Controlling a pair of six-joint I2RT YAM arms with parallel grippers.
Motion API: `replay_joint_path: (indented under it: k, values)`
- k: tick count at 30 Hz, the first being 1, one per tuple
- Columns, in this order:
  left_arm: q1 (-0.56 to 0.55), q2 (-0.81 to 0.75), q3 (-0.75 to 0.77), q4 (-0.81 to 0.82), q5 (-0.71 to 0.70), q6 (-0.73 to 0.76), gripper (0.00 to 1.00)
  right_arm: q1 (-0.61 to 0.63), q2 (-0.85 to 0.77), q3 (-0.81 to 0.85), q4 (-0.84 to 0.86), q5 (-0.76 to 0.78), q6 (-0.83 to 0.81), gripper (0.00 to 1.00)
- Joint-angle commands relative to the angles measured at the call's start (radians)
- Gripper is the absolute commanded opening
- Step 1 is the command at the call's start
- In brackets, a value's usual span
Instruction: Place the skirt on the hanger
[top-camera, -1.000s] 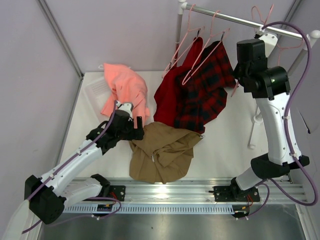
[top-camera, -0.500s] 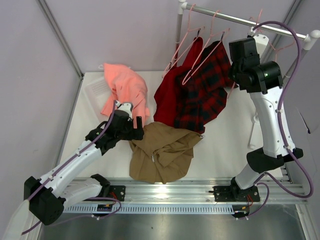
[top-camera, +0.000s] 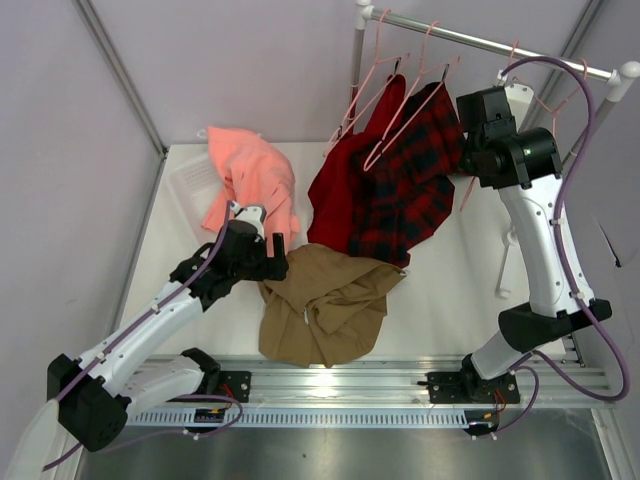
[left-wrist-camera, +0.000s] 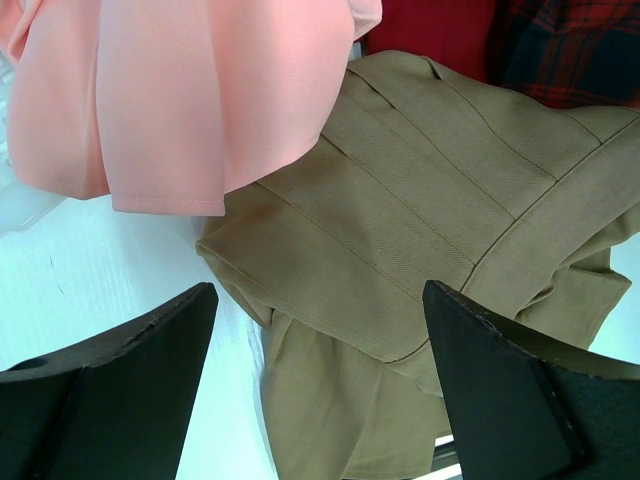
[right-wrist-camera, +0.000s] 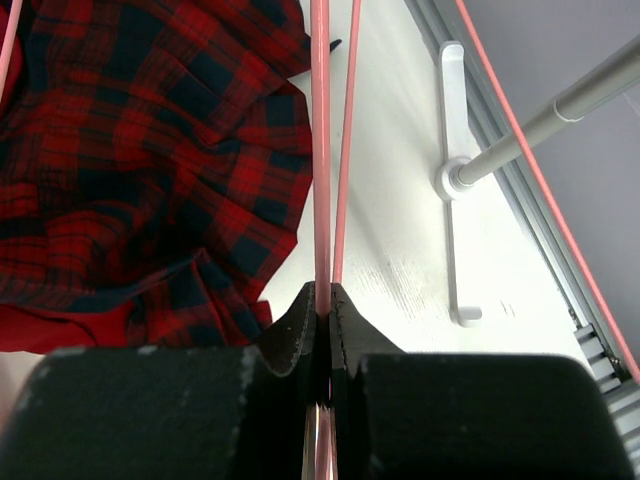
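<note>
Skirt (left-wrist-camera: 400, 230) just beneath spread left claw (left-wrist-camera: 315, 300)

Top of hanger (right-wrist-camera: 321, 150) beyond edge

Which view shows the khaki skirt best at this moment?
Top external: the whole skirt shows, crumpled on the table. Left wrist gives only a close-up of its pleated part, ahead of the open left gripper. Right wrist shows none of it.
</note>
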Motion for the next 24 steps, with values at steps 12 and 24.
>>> replay_joint_path:
  k: [12, 24]
  values:
    - [0.009, -0.013, -0.001, 0.032, 0.044, 0.020, 0.90, 0.009, -0.102, -0.047, -0.165, 0.003, 0.054, 0.00]
    - [0.008, -0.030, 0.004, 0.032, 0.042, 0.037, 0.90, 0.021, -0.144, -0.115, -0.163, 0.009, 0.104, 0.00]
